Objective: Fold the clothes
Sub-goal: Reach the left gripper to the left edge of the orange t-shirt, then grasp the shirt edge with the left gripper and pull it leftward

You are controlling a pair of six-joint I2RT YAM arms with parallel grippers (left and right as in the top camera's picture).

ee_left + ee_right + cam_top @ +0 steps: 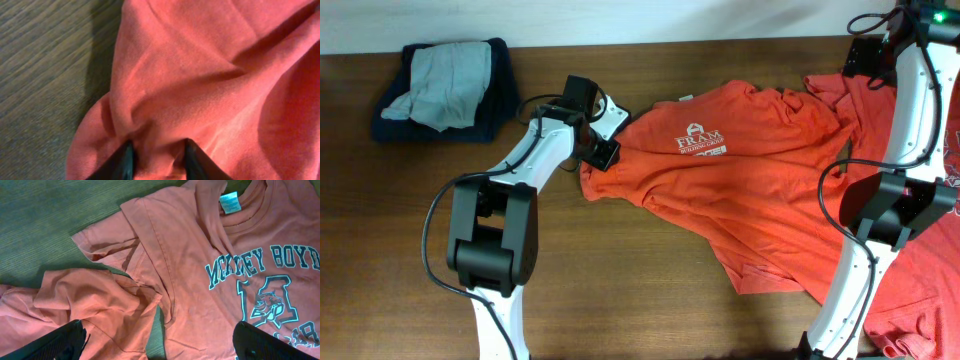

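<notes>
Two robot arms stand at the near edge of the brown counter (620, 290). The near strip of wood between them is bare, so there is some open room. On the near right, more orange cloth (920, 290) lies heaped beside the right arm (880, 200) and runs off the right side of the view.

In the middle lies the orange T-shirt (760, 180), rumpled, with its white logo (700, 140) facing up. The right arm crosses over its right side. The left claw (603, 152) is at the shirt's left edge. It is closing on a bunch of that cloth, and folds run out from the pinch. Left of it the wood is bare.

At the far left sits a pile of dark blue and grey clothes (445, 85), well apart from the shirt. At the far right the right claw (165, 345) hangs spread wide, gripping nothing. It is over a second orange shirt (200, 295) with dark letters and a white neck tag (229, 202). That shirt's sleeve lies on bare counter.
</notes>
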